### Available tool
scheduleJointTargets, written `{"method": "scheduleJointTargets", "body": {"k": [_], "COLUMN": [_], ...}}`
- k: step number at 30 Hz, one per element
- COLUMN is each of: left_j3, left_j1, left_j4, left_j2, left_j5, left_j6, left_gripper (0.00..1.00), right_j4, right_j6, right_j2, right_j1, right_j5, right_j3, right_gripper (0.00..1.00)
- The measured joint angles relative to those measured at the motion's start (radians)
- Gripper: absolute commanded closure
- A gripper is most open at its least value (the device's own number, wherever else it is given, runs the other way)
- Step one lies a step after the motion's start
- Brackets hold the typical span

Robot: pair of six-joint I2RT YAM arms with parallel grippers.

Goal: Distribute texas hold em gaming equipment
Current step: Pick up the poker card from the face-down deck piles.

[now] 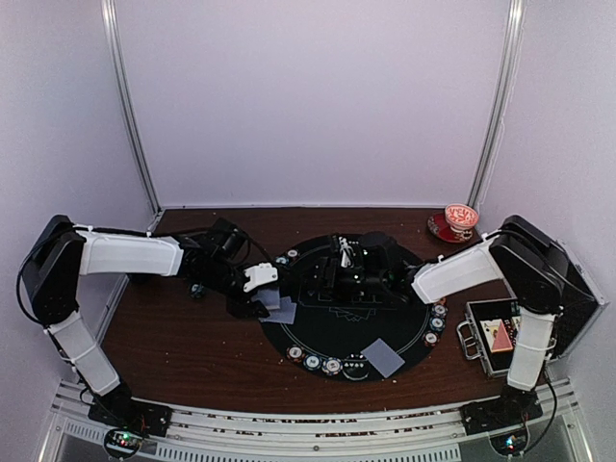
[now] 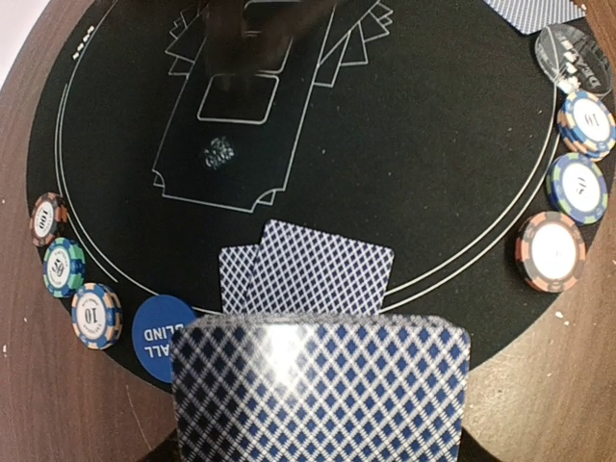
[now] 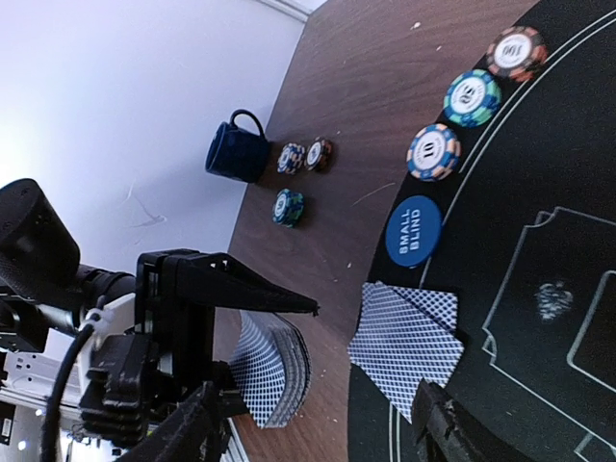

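While the left hand (image 3: 274,348) clamps the deck (image 2: 322,385), how wide the right hand (image 1: 340,272) stands is unclear.

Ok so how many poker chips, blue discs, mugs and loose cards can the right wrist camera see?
Poker chips: 6
Blue discs: 1
Mugs: 1
Loose cards: 2
Total: 10

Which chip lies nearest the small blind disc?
The chip marked 10, beside the disc; the teal chip and the 100 chip sit farther along that row.
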Motion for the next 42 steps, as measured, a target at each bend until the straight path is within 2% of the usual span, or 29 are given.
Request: {"method": "scheduleJointTargets", "body": {"k": [6,16,32,42], "left_j3": [0.000,-0.001,-0.001,-0.005], "left_j1": [0.000,0.000,0.000,0.001], "left_j4": [0.000,0.000,0.000,-0.003], "left_j2": [-0.031,-0.033,-0.033,-0.033], "left_j5": [0.014,0.019,0.019,0.016], "left_j6": [0.000,0.001,0.003,0.003], "left_gripper": [0.40,0.40,0.40,0.40], "right_j4": [0.104,0.203,0.200,0.204], "right_j6": [0.069,0.124,0.147,0.167], "right_j2": [0.132,0.238,0.324,0.357], "right_j1": [0.024,0.059,0.091,0.100], "right_j5": [-0.027,-0.074,-0.096,-0.119], "right_j3": [0.082,0.160,0.232,0.269], "right_gripper": [0.32,0.34,0.42,0.39]}}
